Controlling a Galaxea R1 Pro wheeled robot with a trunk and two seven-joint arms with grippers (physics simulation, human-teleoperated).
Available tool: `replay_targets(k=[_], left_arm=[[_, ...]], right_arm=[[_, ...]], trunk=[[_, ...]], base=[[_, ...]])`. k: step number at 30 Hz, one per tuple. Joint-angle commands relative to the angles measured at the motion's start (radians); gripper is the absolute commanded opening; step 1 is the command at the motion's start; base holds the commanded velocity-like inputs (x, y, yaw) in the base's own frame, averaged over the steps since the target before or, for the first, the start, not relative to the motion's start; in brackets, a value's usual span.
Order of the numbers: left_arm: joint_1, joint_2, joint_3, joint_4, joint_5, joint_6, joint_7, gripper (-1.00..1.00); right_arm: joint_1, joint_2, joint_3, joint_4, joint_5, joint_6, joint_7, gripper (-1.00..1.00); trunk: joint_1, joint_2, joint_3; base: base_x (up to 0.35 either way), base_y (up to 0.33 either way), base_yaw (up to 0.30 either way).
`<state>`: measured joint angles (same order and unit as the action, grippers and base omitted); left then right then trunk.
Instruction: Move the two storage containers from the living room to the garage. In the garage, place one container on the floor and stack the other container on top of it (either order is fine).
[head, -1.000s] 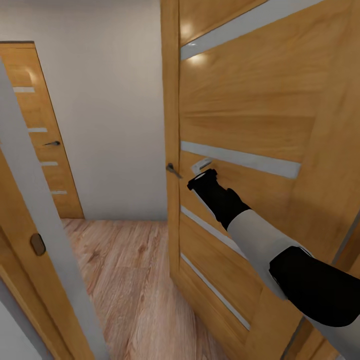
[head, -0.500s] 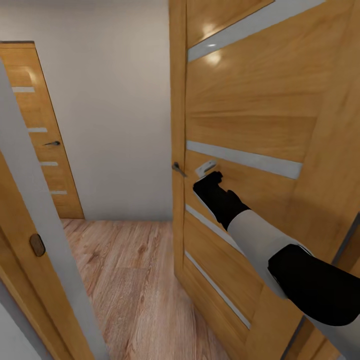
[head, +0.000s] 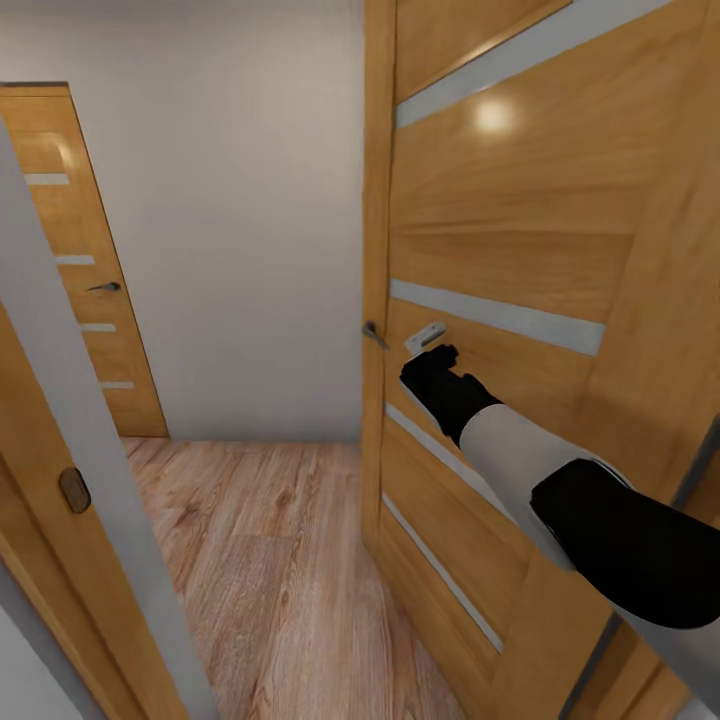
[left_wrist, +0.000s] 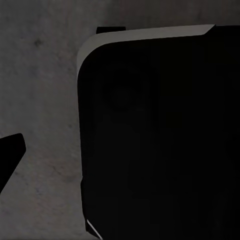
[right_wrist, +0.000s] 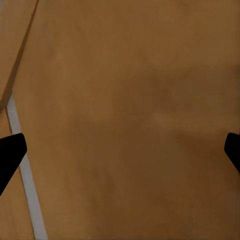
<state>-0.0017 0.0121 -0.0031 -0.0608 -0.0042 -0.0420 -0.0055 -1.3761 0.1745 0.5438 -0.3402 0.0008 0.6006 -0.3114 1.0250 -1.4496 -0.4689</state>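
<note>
At a doorway, the right arm (head: 560, 480), white forearm with black wrist and elbow sections, reaches to a honey-wood door (head: 520, 220); the right hand (head: 428, 340) is pressed against the door panel just beside the dark metal lever (head: 374, 334); in the right wrist view two black fingertips (right_wrist: 10, 155) stand far apart at the picture's edges with smooth wood grain between them, so the hand is spread and grasps nothing. The door is glossy, with four frosted pale strips counted on its face, set slightly aslant. A second door (head: 85, 270) of like wood stands in the far wall, shut, with four short strips and one lever. Wall (head: 240, 220): plain, white, matte. Flooring (head: 270, 560): light wood planks. The containers cannot be placed from these views. The left wrist view shows a black rounded panel (left_wrist: 160, 140) with a grey edge over mottled grey floor (left_wrist: 40, 100); whether the left hand is spread or clenched, I cannot tell.
</note>
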Motion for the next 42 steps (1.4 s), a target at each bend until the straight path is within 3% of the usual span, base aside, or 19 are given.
replay_targets(k=[1, 19, 33, 42], left_arm=[[0.0, 0.0, 0.0, -0.001, 0.0, -0.002, -0.001, 1.0], [0.0, 0.0, -0.001, -0.001, 0.0, -0.003, -0.001, 1.0], [0.0, 0.0, -0.002, -0.002, 0.0, -0.003, -0.005, 1.0], [0.0, 0.0, -0.002, -0.004, 0.0, -0.004, -0.005, 1.0]], right_arm=[[-0.002, 0.0, 0.001, 0.005, 0.011, 0.009, -0.006, 1.0], [-0.004, 0.0, -0.002, -0.003, -0.024, 0.007, -0.006, 1.0], [-0.003, 0.0, 0.0, -0.181, -0.031, 0.109, 0.053, 1.0], [-0.003, 0.0, 0.0, -0.2, -0.031, 0.138, 0.074, 1.0]], trunk=[[0.0, 0.0, -0.001], [0.0, 0.0, -0.001], [0.0, 0.0, -0.001], [0.0, 0.0, -0.001]], base=[[0.0, 0.0, 0.0], [0.0, 0.0, 0.0], [0.046, 0.0, 0.0], [0.178, 0.0, 0.0]])
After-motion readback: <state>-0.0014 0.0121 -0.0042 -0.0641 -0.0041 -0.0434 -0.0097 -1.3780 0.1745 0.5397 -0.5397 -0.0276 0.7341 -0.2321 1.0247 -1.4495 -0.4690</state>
